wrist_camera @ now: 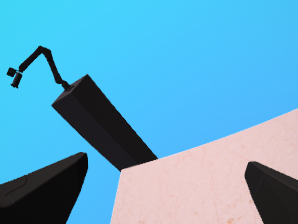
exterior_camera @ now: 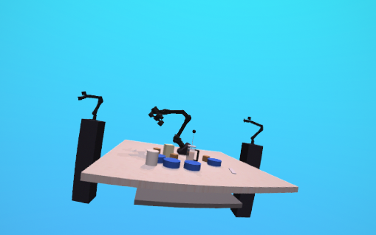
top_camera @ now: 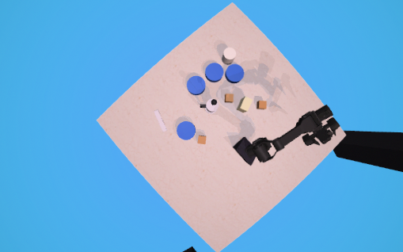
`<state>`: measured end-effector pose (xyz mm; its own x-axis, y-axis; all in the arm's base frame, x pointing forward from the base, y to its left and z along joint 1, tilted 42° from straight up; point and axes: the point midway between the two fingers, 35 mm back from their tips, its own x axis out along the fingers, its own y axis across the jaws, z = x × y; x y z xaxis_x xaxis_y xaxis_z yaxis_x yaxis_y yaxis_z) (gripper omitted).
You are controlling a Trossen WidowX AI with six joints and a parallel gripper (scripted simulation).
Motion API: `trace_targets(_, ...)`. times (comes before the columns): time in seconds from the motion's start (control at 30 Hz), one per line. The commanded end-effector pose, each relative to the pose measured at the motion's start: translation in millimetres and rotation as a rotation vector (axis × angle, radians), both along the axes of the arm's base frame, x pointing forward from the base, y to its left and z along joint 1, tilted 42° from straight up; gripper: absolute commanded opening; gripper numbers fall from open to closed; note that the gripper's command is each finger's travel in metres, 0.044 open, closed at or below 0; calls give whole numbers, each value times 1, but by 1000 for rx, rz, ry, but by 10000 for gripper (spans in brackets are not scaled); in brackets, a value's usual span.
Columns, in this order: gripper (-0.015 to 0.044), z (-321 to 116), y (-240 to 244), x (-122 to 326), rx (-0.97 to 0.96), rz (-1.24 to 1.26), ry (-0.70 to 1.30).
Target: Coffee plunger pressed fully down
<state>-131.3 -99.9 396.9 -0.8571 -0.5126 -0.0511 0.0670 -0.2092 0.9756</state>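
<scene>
Blue backdrop all around, and a pale pink bench (top_camera: 199, 190) sits as a tilted diamond in the top view. Right of its centre the arm reaches out toward the right corner, and the gripper (top_camera: 321, 126) hangs over that edge with its jaws spread wide and nothing between them. The wrist view agrees: two dark fingers at the lower corners, only bench edge and a dark post (wrist_camera: 100, 123) between.

The press (top_camera: 211, 105) stands upright near the middle of the frame, among the blue discs (top_camera: 214, 72), with small orange blocks (top_camera: 229, 97) just to its right. It is well apart from the gripper. In the exterior view its thin rod rises high to a small dark knob (exterior_camera: 193, 131), so the plunger looks fully up.

Judging by that build, this is a tall, narrow, light thing that will tip easily. The rod looks slender and any sideways load could rock the body. Best contact is the knob itself, square from above, pushing straight down the rod's line. The small knob may slip out from under a finger.
</scene>
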Motion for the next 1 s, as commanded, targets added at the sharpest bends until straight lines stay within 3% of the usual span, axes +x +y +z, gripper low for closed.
trace_targets(0.0,440,-8,-36,17,65,165,10)
trace_targets(0.37,440,-16,-108,99,245,587,141)
trace_targets(0.57,440,-29,-130,174,403,856,328)
trace_targets(0.97,440,-63,-87,331,577,1349,823)
